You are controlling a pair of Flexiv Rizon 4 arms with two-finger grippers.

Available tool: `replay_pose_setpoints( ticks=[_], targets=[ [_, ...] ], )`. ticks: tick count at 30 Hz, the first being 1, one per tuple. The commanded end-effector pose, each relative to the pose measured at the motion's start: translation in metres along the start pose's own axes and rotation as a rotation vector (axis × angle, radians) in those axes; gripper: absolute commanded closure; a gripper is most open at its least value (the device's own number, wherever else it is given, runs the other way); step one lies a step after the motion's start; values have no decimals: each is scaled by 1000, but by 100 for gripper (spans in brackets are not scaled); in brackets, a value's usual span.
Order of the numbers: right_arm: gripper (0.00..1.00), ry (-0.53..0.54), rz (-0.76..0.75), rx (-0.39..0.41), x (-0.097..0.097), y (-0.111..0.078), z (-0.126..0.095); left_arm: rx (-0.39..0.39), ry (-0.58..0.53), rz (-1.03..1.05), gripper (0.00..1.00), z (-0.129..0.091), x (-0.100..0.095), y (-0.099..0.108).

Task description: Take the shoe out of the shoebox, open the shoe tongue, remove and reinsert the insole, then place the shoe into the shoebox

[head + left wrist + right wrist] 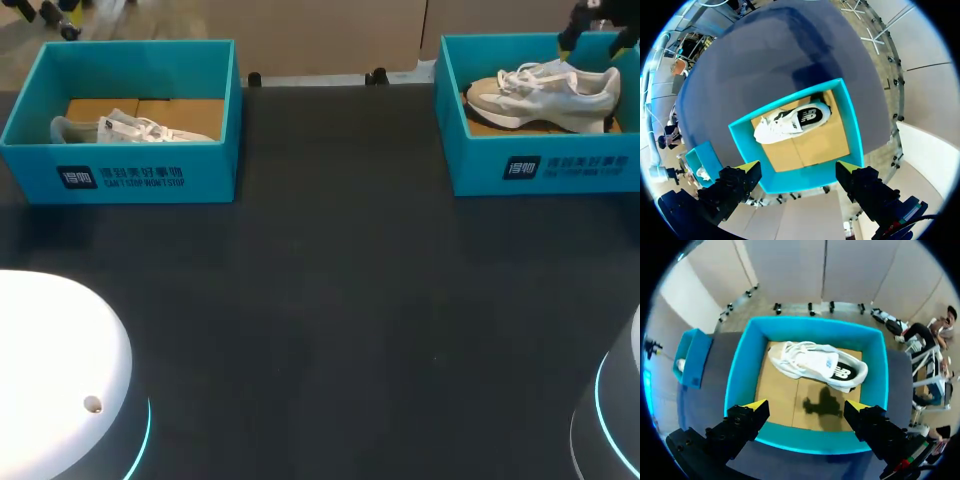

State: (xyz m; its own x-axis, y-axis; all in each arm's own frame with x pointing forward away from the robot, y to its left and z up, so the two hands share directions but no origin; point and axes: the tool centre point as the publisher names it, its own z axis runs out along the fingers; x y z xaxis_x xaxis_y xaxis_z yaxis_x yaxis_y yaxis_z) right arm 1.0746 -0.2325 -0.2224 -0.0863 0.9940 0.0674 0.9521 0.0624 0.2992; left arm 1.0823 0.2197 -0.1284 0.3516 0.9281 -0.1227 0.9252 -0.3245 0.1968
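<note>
Left pincer (pixel 797 168) hangs open above the left shoebox (pixel 150 180) at ten o'clock on the table (pixel 340 300), right pincer (pixel 806 406) open above the right shoebox (pixel 570 168) at two; a white sneaker (pixel 815 365) lies in each. Pinching only laces could let it slip.

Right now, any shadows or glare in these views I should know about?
Right wrist view: a dark shadow lies on the shoebox floor beside the shoe. Head view: the left arm's housing is blown out white.
</note>
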Motion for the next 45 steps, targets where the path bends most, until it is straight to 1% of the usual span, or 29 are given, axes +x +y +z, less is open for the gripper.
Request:
replay_pose_setpoints(
  ticks=[1,4,6,22,23,24,25,26,27,28,29,31,32,33,35,38,43,44,45],
  targets=[
    [0,-39,116,-1,-12,-1,2,-1,3,1,0,0,0,-1],
    [0,-76,163,21,-17,-2,2,-1,3,1,0,0,0,-1],
    [0,-73,179,15,-18,-3,2,-1,3,1,0,0,0,-1],
    [0,-73,179,15,-18,-3,2,-1,3,1,0,0,0,-1],
    [0,-45,257,4,-21,-1,7,-1,3,1,0,0,0,-1],
    [0,-96,285,33,-22,0,10,-1,3,1,0,0,0,-1],
    [0,-153,368,65,-26,1,19,-1,3,1,0,0,0,-1],
    [0,-163,377,75,-27,2,22,-1,3,1,0,0,0,-1],
    [0,-213,459,111,-30,2,28,-1,3,1,0,0,0,-1],
    [0,-211,476,110,-32,3,31,-1,3,1,0,0,0,-1],
    [0,-250,503,127,-33,4,33,-1,3,1,0,0,0,-1],
    [0,-291,527,133,-35,7,37,-1,3,1,0,0,0,-1],
    [0,-327,550,144,-36,7,38,-1,3,1,0,0,0,-1],
    [0,-322,559,143,-38,9,39,-1,3,1,0,0,0,-1],
    [0,-360,587,156,-40,12,43,-1,3,1,0,0,0,-1],
    [0,-380,598,159,-46,18,49,-1,3,1,0,0,0,-1],
    [0,-400,607,150,-56,26,58,-1,3,1,0,0,0,-1],
    [16,-414,617,152,-60,29,61,-1,3,1,0,0,0,-1],
    [16,-414,617,152,-60,29,61,-1,3,1,0,0,0,-1]
  ],
)
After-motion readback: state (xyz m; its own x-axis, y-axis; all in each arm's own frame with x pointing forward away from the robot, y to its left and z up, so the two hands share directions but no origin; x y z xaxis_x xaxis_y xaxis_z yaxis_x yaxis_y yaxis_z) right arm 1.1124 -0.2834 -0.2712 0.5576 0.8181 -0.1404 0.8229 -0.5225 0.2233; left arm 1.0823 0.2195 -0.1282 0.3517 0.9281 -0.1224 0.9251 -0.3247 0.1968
